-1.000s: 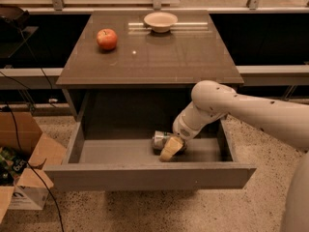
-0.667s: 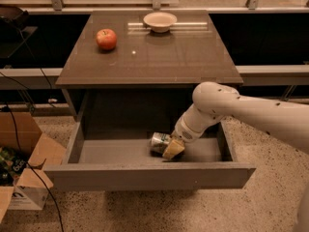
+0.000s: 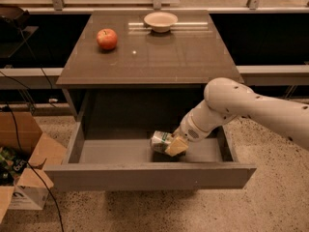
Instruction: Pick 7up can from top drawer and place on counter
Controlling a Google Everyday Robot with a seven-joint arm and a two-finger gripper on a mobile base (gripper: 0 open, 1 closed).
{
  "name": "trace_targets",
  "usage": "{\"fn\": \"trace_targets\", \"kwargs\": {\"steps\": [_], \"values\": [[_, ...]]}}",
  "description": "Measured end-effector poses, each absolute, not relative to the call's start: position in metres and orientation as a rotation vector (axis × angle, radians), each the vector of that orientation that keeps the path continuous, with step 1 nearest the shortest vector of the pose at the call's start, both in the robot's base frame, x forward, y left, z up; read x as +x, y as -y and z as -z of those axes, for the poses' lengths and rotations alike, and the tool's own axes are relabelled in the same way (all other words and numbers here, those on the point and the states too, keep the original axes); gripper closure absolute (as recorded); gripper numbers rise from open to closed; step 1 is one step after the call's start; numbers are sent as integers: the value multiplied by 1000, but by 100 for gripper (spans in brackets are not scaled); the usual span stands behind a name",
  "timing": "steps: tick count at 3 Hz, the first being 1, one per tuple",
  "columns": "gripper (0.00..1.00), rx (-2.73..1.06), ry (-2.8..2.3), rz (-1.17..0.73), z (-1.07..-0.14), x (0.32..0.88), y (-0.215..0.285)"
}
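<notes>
Speckled floor runs under the whole scene, and at the far left you have a cardboard box (image 3: 30, 164) with dark cables (image 3: 19, 129) hanging near it; both sit well apart from your work, so they should not bother you. Moving right, the top drawer (image 3: 145, 177) is pulled out, and the counter (image 3: 169, 62) sits above its back part like a roof. On the counter, the red apple (image 3: 107, 38) sits at the back left and the pale bowl (image 3: 161, 21) sits at the back middle. The 7up can (image 3: 161, 139) is down inside the drawer, near the middle, tipped on its side. Your gripper (image 3: 170, 145) is right there with it, and it looks clamped on the can's right end, with one tan finger (image 3: 177, 147) pressed against it. That is a small hold on a dented, shiny can, so I think it could slip out or twist if you lift fast. If you go straight up, the can should clear the counter's front edge. Watch the drawer's front panel too. To the right, the fat white arm (image 3: 241, 105) sits close to the drawer's right wall and might knock it. When you set the can down, stay away from the apple and bowl.
</notes>
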State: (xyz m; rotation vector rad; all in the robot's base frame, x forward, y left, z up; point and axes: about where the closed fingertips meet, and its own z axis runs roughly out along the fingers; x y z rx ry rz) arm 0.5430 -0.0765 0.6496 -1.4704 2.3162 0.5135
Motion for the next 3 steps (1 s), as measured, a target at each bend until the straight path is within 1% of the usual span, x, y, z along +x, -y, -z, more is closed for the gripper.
{"fn": "trace_targets", "kwargs": {"steps": [1,2,3], "values": [[100,-1420,-2280,-559,-685,543,83],[100,-1405,-2210,-511,-742,557,103],[100,-1412,-2149,-403,-803,587,123]]}}
